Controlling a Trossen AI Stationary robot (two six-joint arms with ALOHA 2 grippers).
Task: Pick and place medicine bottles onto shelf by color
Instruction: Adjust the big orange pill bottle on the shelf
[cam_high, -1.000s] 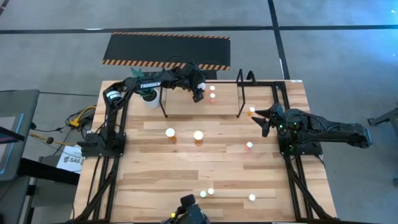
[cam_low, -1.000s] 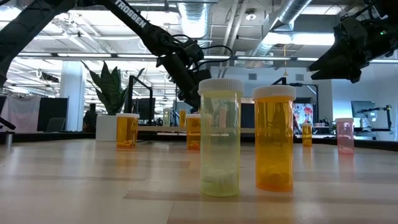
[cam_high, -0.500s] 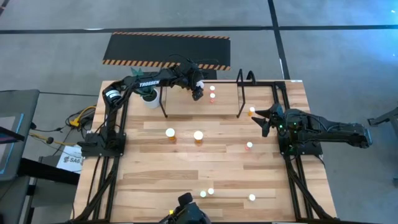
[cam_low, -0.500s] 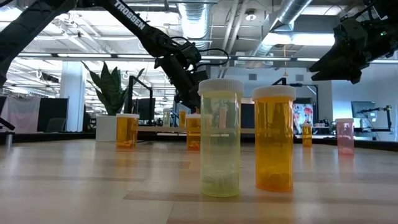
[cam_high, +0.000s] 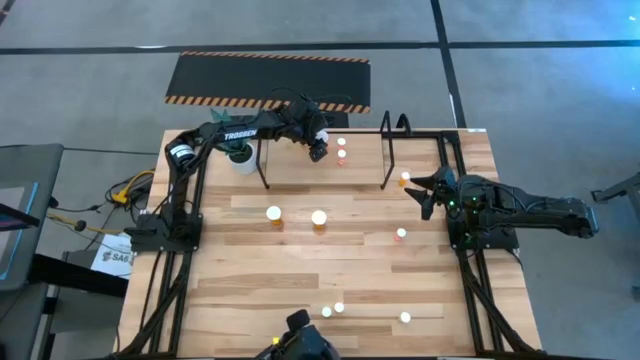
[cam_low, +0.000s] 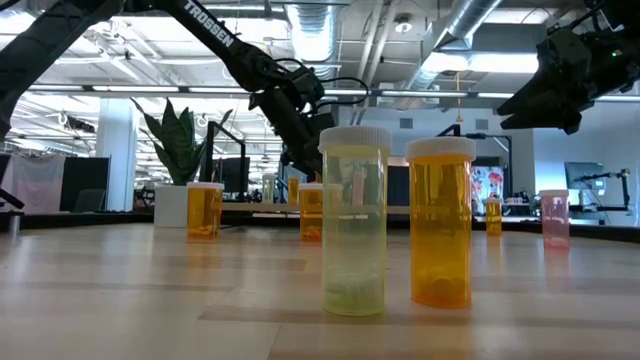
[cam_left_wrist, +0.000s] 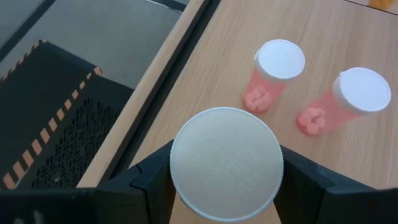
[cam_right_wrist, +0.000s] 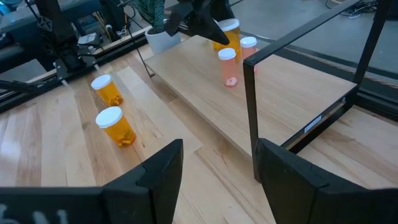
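The large bottle (cam_left_wrist: 227, 163) with a white cap sits pinched between the fingers of the left tool (cam_high: 318, 151), held above the shelf (cam_high: 325, 170) near its back edge. In the right wrist view this held bottle shows an orange body. Just beside it, two small pink bottles (cam_left_wrist: 277, 73) stand upright on the shelf board, close together but apart, each with pills at the bottom. The shelf is a light wooden board with thin black hoop uprights (cam_high: 392, 150) at its ends, set at the far side of the table (cam_high: 300, 270).

In front of the shelf, two large orange bottles (cam_high: 274, 215) stand on the table side by side with a gap between them. A small orange bottle (cam_high: 404, 179) stands by the right upright, and a small pink one (cam_high: 401, 235) stands farther forward on the right. At the near edge, a yellow-green bottle (cam_low: 354, 220) and an orange bottle (cam_low: 440, 221) stand next to each other, not touching, with one more white-capped bottle (cam_high: 405, 318) off to the right.

The right tool (cam_high: 427, 195) hangs over the table just right of the shelf, its fingers spread and holding nothing.

A green plant in a white pot (cam_high: 240, 158) stands at the shelf's left end. A black mat with hazard stripes (cam_high: 268, 78) lies on the floor beyond the table.
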